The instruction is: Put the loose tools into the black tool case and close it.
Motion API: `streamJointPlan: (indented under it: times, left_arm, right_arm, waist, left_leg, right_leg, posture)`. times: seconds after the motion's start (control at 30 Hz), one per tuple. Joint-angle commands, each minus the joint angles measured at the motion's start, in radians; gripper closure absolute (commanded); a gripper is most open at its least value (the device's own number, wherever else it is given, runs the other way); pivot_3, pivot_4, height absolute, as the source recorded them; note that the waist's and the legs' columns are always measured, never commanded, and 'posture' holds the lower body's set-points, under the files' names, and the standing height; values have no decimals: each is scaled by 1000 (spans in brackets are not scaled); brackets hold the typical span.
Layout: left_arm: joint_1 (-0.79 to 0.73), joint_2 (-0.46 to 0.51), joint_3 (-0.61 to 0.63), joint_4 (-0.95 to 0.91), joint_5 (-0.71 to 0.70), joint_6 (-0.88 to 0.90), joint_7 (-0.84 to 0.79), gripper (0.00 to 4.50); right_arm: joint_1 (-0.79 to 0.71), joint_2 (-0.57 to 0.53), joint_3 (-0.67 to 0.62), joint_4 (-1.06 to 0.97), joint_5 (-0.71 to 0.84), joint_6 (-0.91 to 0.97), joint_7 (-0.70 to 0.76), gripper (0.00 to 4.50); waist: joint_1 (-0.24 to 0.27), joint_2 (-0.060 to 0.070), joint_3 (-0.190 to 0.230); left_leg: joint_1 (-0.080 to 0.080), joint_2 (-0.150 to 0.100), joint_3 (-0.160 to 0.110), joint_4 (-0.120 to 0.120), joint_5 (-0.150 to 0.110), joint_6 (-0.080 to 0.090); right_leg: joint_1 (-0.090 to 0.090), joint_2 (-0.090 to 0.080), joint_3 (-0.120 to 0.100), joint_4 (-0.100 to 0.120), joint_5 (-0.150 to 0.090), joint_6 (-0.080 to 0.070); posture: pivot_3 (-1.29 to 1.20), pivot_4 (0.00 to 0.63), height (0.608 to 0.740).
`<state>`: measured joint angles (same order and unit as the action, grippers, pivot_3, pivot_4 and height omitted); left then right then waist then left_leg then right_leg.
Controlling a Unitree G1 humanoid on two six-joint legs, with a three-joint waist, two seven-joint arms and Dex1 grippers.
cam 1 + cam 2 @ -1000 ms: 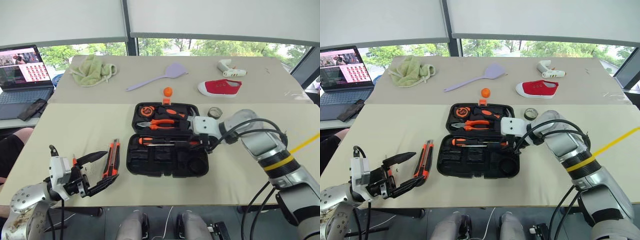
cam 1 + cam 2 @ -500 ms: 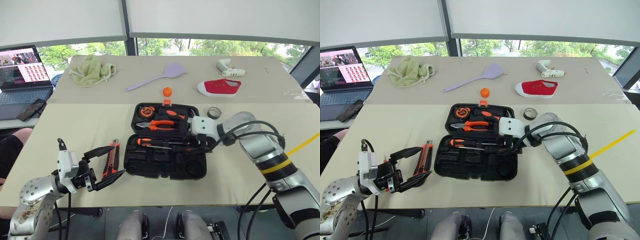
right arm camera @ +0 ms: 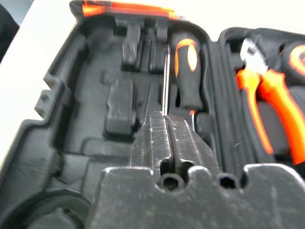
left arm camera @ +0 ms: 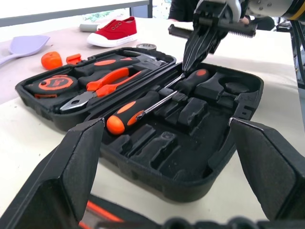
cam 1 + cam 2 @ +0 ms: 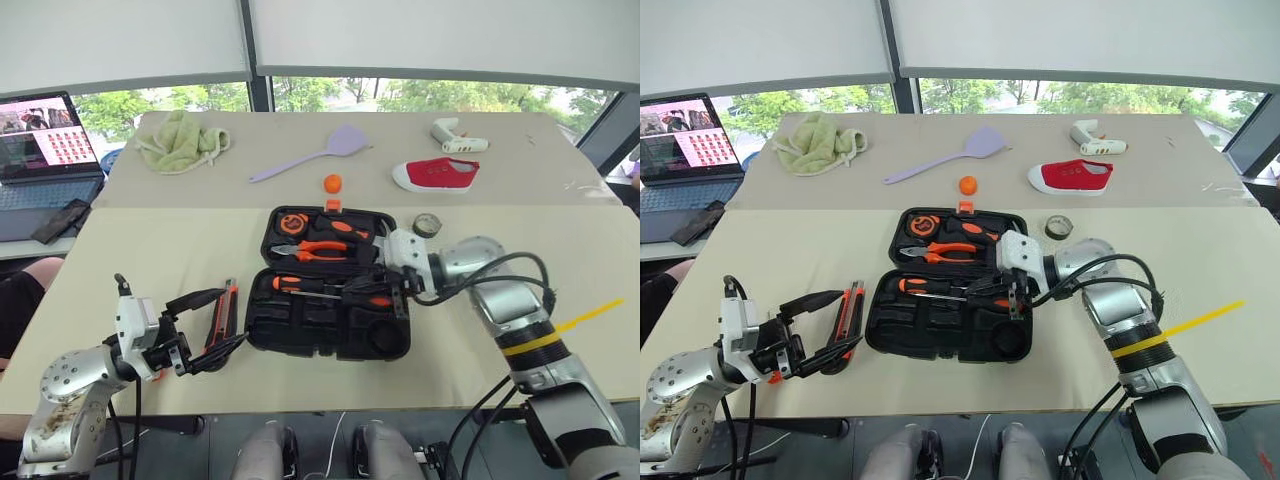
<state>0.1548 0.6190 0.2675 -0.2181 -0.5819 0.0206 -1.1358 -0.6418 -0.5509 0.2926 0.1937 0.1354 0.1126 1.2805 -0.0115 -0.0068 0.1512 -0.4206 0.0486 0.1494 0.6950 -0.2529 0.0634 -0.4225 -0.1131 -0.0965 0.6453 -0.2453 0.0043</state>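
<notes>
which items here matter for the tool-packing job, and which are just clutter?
Job: black tool case, screwdrivers in it, utility knife by the left hand, tape roll.
Clutter: lilac spatula, red shoe, green towel, laptop.

The black tool case lies open on the near table, its far half holding orange-handled pliers and a round orange tape measure. In the near half two orange-and-black screwdrivers rest in the moulded slots. The right gripper hangs over the case's right side, fingers pressed together, tips down among the slots. Left of the case the utility knife lies on the table, with the left gripper spread wide just beside it. A small tape roll sits behind the right arm. Farther back lie a lilac spatula, a red shoe, a green cloth and a laptop.
</notes>
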Motion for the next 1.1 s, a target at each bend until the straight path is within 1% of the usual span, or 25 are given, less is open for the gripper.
streamJointPlan:
  times: [0.03,0.2,0.4,0.5,0.53,0.6,0.67,0.7,0.73,0.77,0.8,0.83,0.87,0.93,0.97,1.0,1.03,1.1]
  left_arm:
    - [7,-3,9,-9,4,-26,3,0]
    - [30,-1,20,-12,13,-28,12,0]
    - [51,0,30,-15,29,-23,37,0]
    - [81,-2,55,-32,14,-3,65,0]
    - [95,-4,81,-40,-10,18,84,0]
    - [141,-10,161,-44,-50,42,125,0]
    - [208,-11,253,-34,-78,57,144,0]
    - [248,-8,300,-30,-93,82,158,0]
    - [288,-3,341,-31,-106,126,186,0]
    - [331,1,385,-30,-98,193,254,0]
    - [375,6,427,-27,-85,260,320,0]
    - [425,-3,467,-22,-93,274,326,0]
    - [471,-12,501,-18,-95,278,320,0]
    - [534,-29,550,-12,-104,299,329,0]
    - [555,-36,567,-6,-102,315,346,0]
    - [578,-44,586,5,-101,322,350,0]
    - [596,-52,601,12,-104,330,352,0]
    - [629,-64,628,3,-115,365,367,0]
  right_arm:
    - [0,-1,36,55,-74,-146,-9,4480]
    - [-2,21,59,118,-114,-157,-33,4480]
    - [-3,44,107,107,-154,-174,-31,4480]
    - [-9,57,75,70,-125,-145,-46,4480]
    - [-8,57,39,56,-95,-149,-57,4480]
    - [9,38,-54,4,18,-117,-33,4480]
    - [53,-24,-126,-63,117,-88,30,3919]
    - [85,-51,-166,-91,160,-91,49,3709]
    - [116,-71,-203,-115,202,-83,60,3391]
    - [153,-85,-245,-141,247,-78,63,3105]
    - [190,-99,-286,-159,280,-82,62,2719]
    - [236,-115,-327,-165,300,-113,70,2349]
    - [276,-130,-360,-166,309,-144,80,2072]
    - [347,-139,-420,-171,340,-160,78,1390]
    - [379,-136,-447,-169,365,-169,84,1074]
    - [421,-135,-479,-157,395,-178,103,726]
    - [456,-131,-505,-139,411,-210,123,397]
    - [528,-151,-530,-89,407,-245,172,397]
  waist:
    - [-1,0,0]
    - [-3,0,0]
    - [-4,-1,-1]
    - [-11,-1,-1]
    - [-13,-1,-1]
    - [-13,-1,-1]
    - [-9,-1,0]
    - [-7,-1,0]
    - [-4,-2,0]
    - [-3,-2,0]
    - [-2,-2,0]
    - [-1,-3,0]
    - [-1,-4,0]
    - [0,-7,1]
    - [1,-7,1]
    - [2,-7,1]
    - [5,-7,1]
    - [7,-7,1]
  left_leg:
    - [0,0,0,0,0,0]
    - [2,0,0,0,0,0]
    - [8,1,0,-1,0,-1]
    - [11,1,0,-2,1,-2]
    - [11,1,0,-2,1,-2]
    - [10,2,0,-3,1,-2]
    - [7,2,0,-3,1,-2]
    - [5,1,0,-2,1,-2]
    - [5,1,0,-2,0,-1]
    - [5,1,0,-2,0,0]
    - [5,1,0,-2,-1,1]
    - [5,1,0,-2,-1,1]
    - [5,1,0,-2,-2,2]
    - [6,1,-1,-2,-7,9]
    - [6,1,-1,-2,-8,8]
    - [6,1,-1,-2,-12,2]
    - [7,1,-1,-2,-12,2]
    - [8,1,-2,-2,-12,2]
  right_leg:
    - [0,0,0,0,0,0]
    - [1,0,1,1,0,0]
    - [5,0,1,1,0,-1]
    - [6,0,2,2,0,-2]
    - [5,0,2,2,0,-2]
    - [4,0,3,2,0,-2]
    - [2,0,3,2,0,-3]
    - [1,-1,3,2,0,-3]
    - [1,-1,3,1,0,-2]
    - [2,-2,2,0,0,-2]
    - [3,-2,2,-1,0,-2]
    - [3,-3,2,-2,0,-1]
    - [4,-3,1,-2,0,-1]
    - [3,-2,1,-3,0,-1]
    - [2,-3,1,-4,0,-1]
    - [1,-3,1,-4,0,-1]
    - [1,-4,1,-4,0,-1]
    - [1,-6,1,-4,-1,-2]
  posture:
    - [0,150,740]
    - [0,150,740]
    - [0,150,740]
    - [0,150,740]
    - [0,150,740]
    - [0,150,740]
    - [0,150,740]
    - [0,150,740]
    - [0,150,740]
    - [0,150,740]
    - [0,150,740]
    - [0,150,740]
    - [0,150,740]
    - [0,150,740]
    - [0,150,740]
    - [0,150,740]
    - [0,150,740]
    - [0,150,740]
